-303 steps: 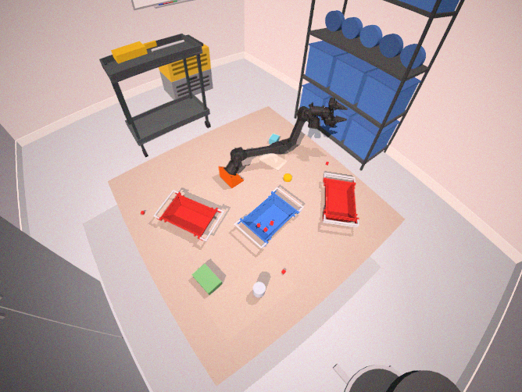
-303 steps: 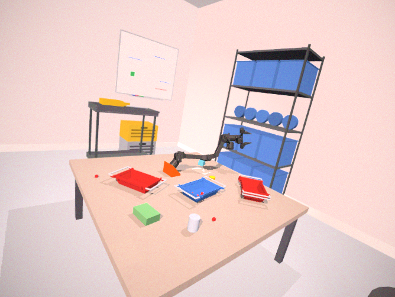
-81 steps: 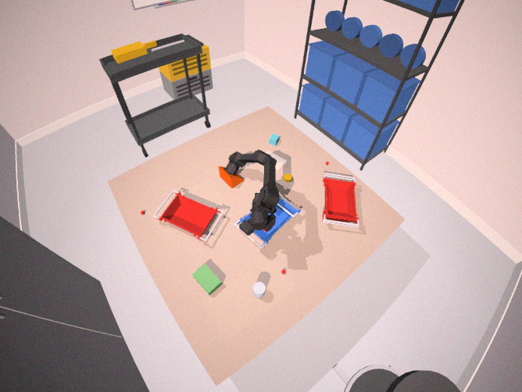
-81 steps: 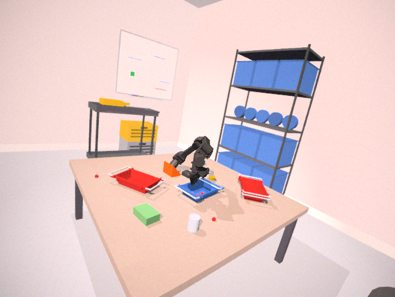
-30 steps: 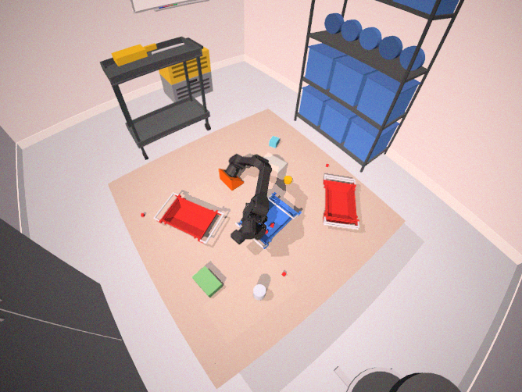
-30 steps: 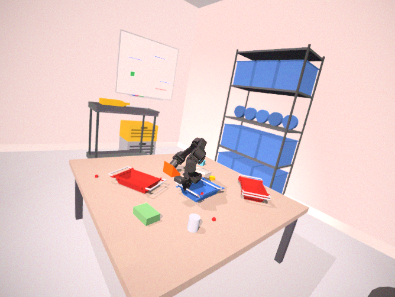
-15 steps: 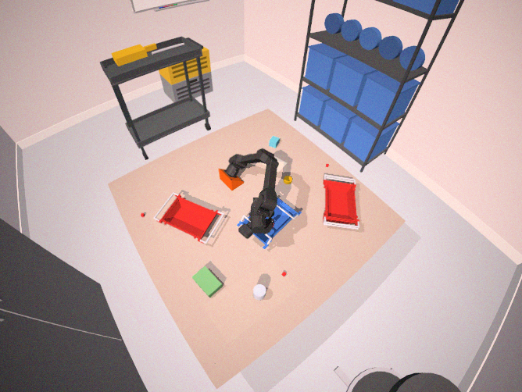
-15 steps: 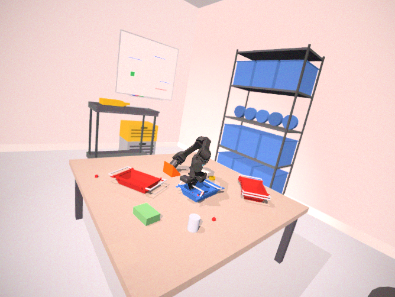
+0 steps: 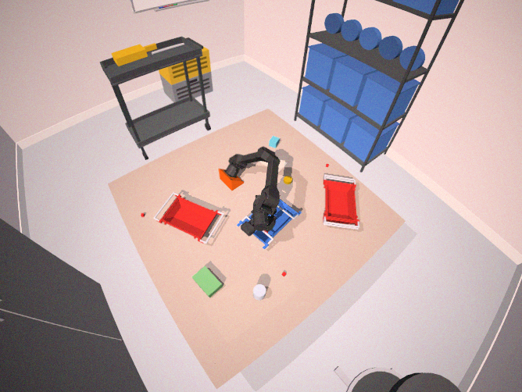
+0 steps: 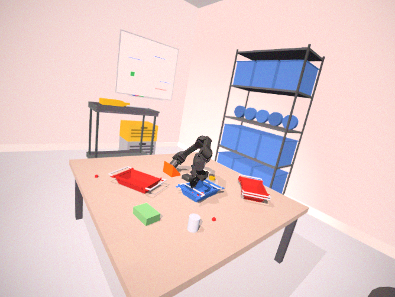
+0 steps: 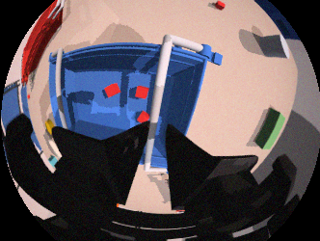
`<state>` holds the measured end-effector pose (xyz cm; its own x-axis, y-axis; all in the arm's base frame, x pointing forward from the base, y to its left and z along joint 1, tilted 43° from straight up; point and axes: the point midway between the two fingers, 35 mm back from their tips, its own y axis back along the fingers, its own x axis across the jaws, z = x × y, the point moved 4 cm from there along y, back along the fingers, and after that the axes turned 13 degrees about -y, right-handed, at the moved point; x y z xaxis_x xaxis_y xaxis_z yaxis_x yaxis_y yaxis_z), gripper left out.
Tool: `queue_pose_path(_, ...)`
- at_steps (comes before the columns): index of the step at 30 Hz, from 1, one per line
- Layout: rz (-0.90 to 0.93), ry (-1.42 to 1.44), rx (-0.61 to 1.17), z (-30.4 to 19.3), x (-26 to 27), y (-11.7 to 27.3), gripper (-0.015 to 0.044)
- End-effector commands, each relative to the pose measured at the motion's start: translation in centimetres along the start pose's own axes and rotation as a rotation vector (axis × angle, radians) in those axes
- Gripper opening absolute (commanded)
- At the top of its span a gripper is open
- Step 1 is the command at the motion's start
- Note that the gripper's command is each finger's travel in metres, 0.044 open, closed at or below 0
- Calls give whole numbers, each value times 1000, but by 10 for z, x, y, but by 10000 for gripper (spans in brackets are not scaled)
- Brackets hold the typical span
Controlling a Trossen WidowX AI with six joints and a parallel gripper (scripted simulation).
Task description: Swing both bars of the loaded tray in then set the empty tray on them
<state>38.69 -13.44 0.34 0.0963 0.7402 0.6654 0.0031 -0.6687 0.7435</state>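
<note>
The loaded blue tray (image 9: 276,228) (image 10: 209,193) (image 11: 192,98) holds red blocks (image 11: 112,90) (image 11: 142,92) (image 11: 143,116). Its far white bar (image 9: 287,210) (image 11: 58,88) lies across the top just inside that end. Its near bar (image 10: 200,193) (image 11: 158,92) is over the tray's inner side, between my fingertips. My gripper (image 11: 158,125) is partly open around this bar, with a gap to one finger; the arm hides the fingertips in the top view. Two empty red trays, a left one (image 9: 190,216) (image 10: 137,180) and a right one (image 9: 341,202) (image 10: 253,188), have their bars out over their ends.
An orange wedge (image 9: 230,179) (image 10: 170,169) is at the arm's base. A green block (image 9: 207,281) (image 10: 146,213) (image 11: 270,128) and a white cylinder (image 9: 259,291) (image 10: 193,222) stand in front. A yellow piece (image 9: 287,179) and a cyan block (image 9: 274,141) are behind.
</note>
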Motion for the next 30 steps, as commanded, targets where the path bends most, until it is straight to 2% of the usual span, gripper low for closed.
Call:
queue_pose_path(1,-6,2,-4,0,-3,21,89)
queue_pose_path(25,-3,-3,-10,0,-3,17,89)
queue_pose_path(28,-3,-3,-10,0,-3,17,10)
queue_pose_path(30,-3,-3,-10,0,-3,17,0)
